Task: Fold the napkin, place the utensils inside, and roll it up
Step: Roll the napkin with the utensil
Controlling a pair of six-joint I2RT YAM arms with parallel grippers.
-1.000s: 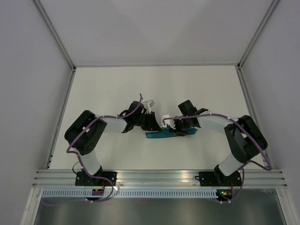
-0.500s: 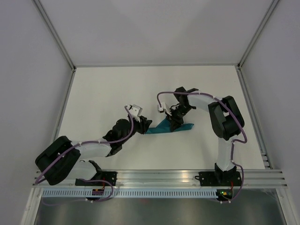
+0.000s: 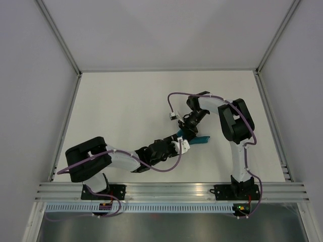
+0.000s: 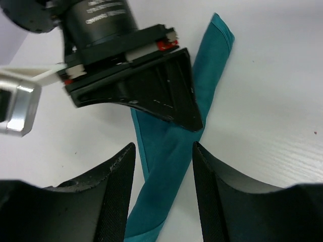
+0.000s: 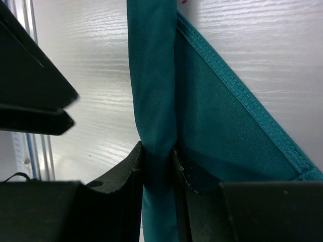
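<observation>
1. Lying on white table (image 3: 126, 101): teal napkin (image 4: 174, 161), rolled into a narrow strip (one hemmed flap loose beside the roll), with both grippers at it.
2. Right gripper (image 5: 160, 154): clenched on the roll, fingers pinching it from both sides.
3. Left gripper (image 4: 164, 151): unclenched, jaws spread wide, strip running between them, nothing grasped.

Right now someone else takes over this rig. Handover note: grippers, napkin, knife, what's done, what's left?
Left gripper: open, jaws apart, astride the rolled napkin.
Right gripper: shut on the roll.
Napkin: lies on the table between the two grippers, rolled into a narrow strip; a triangular flap lies loose beside the roll.
Knife: not visible; possibly inside the roll, cannot confirm.
Done: fold and most of the roll.
Left: roll in the flap, then release.
</observation>
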